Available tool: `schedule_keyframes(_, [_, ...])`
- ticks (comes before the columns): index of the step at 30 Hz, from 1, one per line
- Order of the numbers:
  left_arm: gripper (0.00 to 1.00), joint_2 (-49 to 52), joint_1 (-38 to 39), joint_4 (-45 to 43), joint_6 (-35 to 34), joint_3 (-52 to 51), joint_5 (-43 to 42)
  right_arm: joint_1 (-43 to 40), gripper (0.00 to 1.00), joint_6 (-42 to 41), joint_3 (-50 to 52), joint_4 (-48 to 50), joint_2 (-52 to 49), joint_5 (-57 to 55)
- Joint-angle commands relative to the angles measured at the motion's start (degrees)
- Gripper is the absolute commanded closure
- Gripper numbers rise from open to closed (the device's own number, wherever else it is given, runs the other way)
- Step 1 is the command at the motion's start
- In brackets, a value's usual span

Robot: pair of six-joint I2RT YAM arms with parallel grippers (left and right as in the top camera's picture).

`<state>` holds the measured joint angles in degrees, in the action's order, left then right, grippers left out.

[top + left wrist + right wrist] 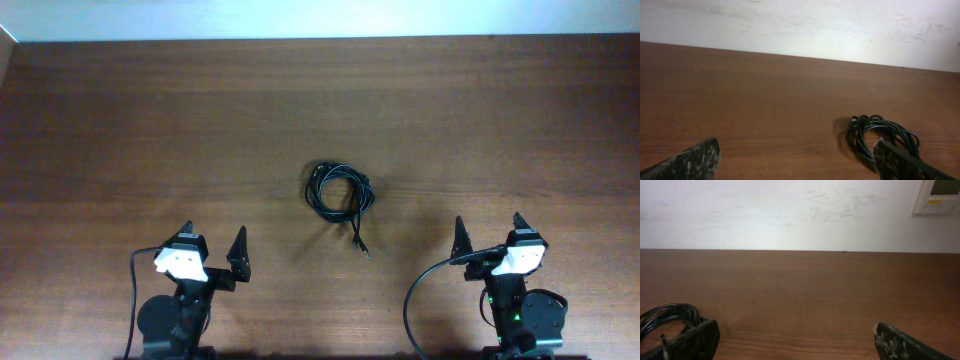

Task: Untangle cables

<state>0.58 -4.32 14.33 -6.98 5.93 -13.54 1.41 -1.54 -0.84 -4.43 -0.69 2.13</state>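
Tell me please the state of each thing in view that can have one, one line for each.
cables: bunched in one coiled tangle, lying on the table, one end trailing out, not held.
left gripper: jaws open, empty, apart from the cables.
right gripper: jaws open, empty, apart from the cables.

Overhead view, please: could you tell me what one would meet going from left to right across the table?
The left gripper, jaws apart → the cables, three thin black cords bunched in one small tangle with a plug end trailing toward the arms → the right gripper, jaws apart.
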Motion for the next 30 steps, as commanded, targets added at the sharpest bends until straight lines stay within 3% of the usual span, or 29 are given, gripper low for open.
schedule_keyframes(1, [0.01, -0.22, -0.35, 7.63, -0.46, 1.07, -0.22, -0.35, 0.02, -0.42, 0.52, -0.04, 0.26, -0.68])
schedule_keyframes(30, [0.01, -0.22, -0.35, 8.55, -0.46, 1.07, -0.22, -0.31, 0.02, -0.44, 0.52, -0.04, 0.17, -0.68])
